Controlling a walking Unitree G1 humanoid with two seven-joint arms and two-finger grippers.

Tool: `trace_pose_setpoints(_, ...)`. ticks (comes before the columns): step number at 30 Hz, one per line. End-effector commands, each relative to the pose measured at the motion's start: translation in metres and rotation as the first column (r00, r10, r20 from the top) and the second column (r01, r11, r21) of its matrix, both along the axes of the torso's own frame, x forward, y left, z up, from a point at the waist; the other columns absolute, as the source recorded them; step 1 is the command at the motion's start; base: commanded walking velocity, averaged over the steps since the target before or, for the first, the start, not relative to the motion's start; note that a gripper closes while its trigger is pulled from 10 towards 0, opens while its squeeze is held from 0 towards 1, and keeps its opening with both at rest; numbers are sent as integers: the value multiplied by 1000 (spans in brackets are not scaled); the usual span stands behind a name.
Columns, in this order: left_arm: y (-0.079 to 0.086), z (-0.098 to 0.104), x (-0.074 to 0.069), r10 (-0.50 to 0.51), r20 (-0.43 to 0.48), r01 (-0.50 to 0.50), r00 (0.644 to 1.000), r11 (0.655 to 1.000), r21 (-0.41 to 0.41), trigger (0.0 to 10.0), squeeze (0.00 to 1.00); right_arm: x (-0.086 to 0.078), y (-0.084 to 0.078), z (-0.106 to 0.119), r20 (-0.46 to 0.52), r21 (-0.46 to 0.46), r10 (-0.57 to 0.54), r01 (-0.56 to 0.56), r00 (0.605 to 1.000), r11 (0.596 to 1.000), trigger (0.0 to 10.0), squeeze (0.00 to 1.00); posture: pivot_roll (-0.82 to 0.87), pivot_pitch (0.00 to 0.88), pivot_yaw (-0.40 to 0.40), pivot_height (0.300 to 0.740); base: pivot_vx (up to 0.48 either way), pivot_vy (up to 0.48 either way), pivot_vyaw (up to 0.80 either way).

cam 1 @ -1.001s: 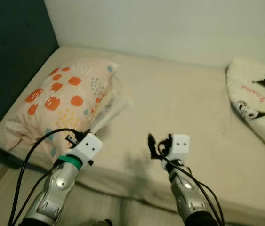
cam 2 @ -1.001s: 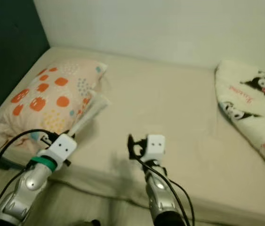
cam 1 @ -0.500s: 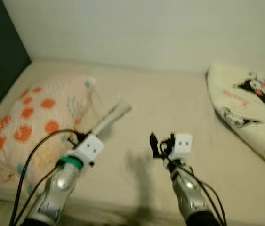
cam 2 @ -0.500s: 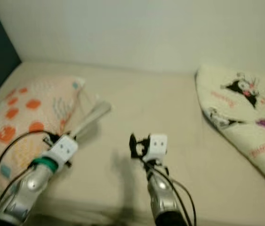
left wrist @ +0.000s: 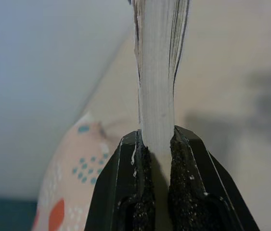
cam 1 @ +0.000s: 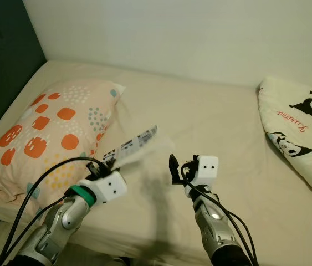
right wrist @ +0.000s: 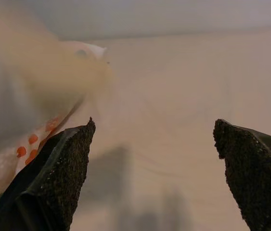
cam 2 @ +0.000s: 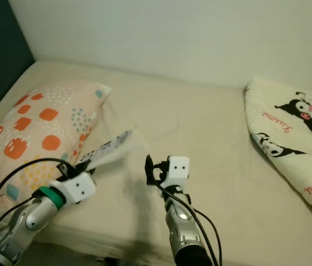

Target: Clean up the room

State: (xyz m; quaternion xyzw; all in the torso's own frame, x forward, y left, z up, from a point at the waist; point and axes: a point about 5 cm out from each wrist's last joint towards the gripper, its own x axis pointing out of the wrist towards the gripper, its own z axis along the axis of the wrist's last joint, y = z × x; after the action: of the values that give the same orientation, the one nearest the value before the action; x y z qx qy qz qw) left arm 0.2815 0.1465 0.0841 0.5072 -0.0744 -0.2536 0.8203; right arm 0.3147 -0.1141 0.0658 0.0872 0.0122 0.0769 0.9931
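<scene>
The left gripper (left wrist: 157, 144) has its fingers (left wrist: 125, 187) pinched tight on a thin booklet (cam 1: 131, 147), held above the bed (cam 1: 211, 127) beside the orange-spotted pillow (cam 1: 50, 127). The right gripper (right wrist: 152, 144) hangs spread wide and empty. A cartoon-print blanket (cam 1: 305, 122) lies well apart.

Booklet (cam 1: 132, 147): motion-blurred, print unreadable; top cut off by the edge in the left wrist view.
Pillow (cam 1: 45, 130): lower corner behind the left arm and cable.
Blanket (cam 1: 302, 127): cut off at the right edge.
Bed (cam 1: 211, 119): near edge hidden behind both arms.
Right wrist view: large blurred pale shape, unidentifiable.
</scene>
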Motion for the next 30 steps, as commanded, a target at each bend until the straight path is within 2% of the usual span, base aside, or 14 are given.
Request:
trace_pose_setpoints(1,-1,-9,-4,-54,6,54,998,996,78,10000,0,-5,-1,-9,-35,-2,-3,2,999,1000,10000,0,168,68,32,740,0,0,0)
trace_pose_setpoints(2,3,-15,-4,-66,13,64,998,989,130,10000,0,-5,-1,-9,-36,-3,-2,2,999,1000,10000,0,163,74,28,740,0,0,0)
trace_pose_setpoints(3,3,-15,-4,-66,13,64,998,989,130,10000,0,-5,-1,-9,-36,-3,-2,2,999,1000,10000,0,163,74,28,740,0,0,0)
trace_pose_setpoints(4,11,-20,-3,-77,30,70,997,981,183,10000,0,-6,-1,-9,-36,-6,-2,1,999,1000,10000,0,163,74,28,740,0,0,0)
trace_pose_setpoints(5,11,-20,-3,-77,30,70,997,981,183,10000,0,-6,-1,-9,-36,-6,-2,1,999,1000,10000,0,163,74,28,740,0,0,0)
trace_pose_setpoints(9,24,-23,-3,-121,85,94,989,958,271,10000,0,-6,-4,-9,-39,-13,-5,4,999,1000,10000,0,153,81,20,730,0,0,0)
trace_pose_setpoints(14,34,-29,0,-115,85,83,990,946,313,10000,0,-5,-7,-9,-37,-19,-6,5,999,1000,10000,0,147,83,16,710,0,0,0)
trace_pose_setpoints(19,35,-32,1,-123,97,86,988,943,322,10000,0,-5,-7,-8,-35,-20,-5,4,999,1000,10000,0,146,86,10,695,0,0,0)
trace_pose_setpoints(20,34,-35,-1,-159,100,116,982,933,339,10000,0,-5,-6,-7,-33,-21,-1,0,999,1000,10000,0,142,85,7,685,0,0,0)
trace_pose_setpoints(26,36,-40,-6,-220,92,173,971,913,368,10000,0,-4,-7,-6,-30,-24,2,-3,1000,1000,10000,0,140,86,2,670,0,0,0)
trace_pose_setpoints(30,39,-45,-11,-301,70,247,951,876,414,10000,0,-4,-8,-6,-29,-27,3,-4,1000,1000,10000,0,137,88,2,650,0,0,0)
